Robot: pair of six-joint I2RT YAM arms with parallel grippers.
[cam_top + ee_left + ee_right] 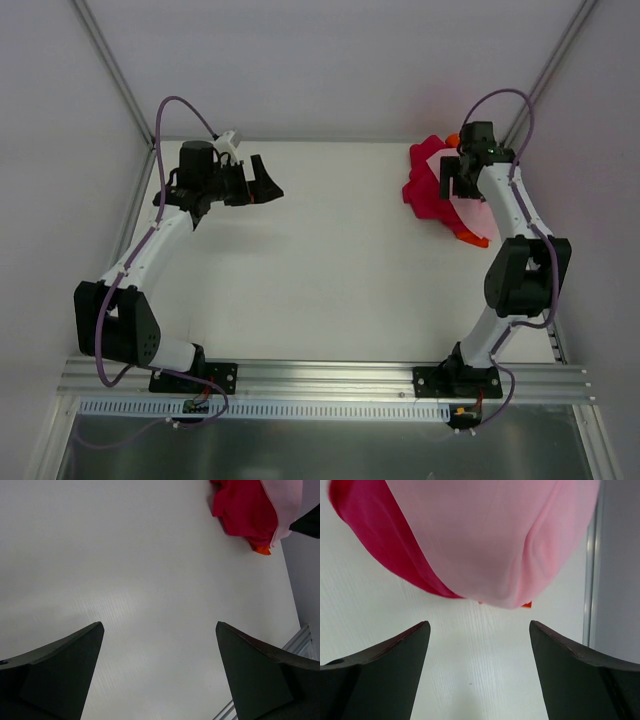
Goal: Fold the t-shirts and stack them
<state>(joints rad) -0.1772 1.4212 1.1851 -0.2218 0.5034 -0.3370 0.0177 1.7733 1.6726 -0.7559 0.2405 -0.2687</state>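
At far right, heaped t-shirts [428, 195] lie near the spread right tool [479, 625]; left tool [160, 625] likewise spread.

Both are the same build tbh: left arm [150, 245] and right arm [515, 205] have white tube links with chunky black joint housings, each on a black base plate [195, 378]. A purple cable [162, 125] loops off each one. The left gripper [270, 178] is black with a little white block behind it. Up close its fingers [60, 675] are dark matte wedges, same deal on the right gripper [480, 625]
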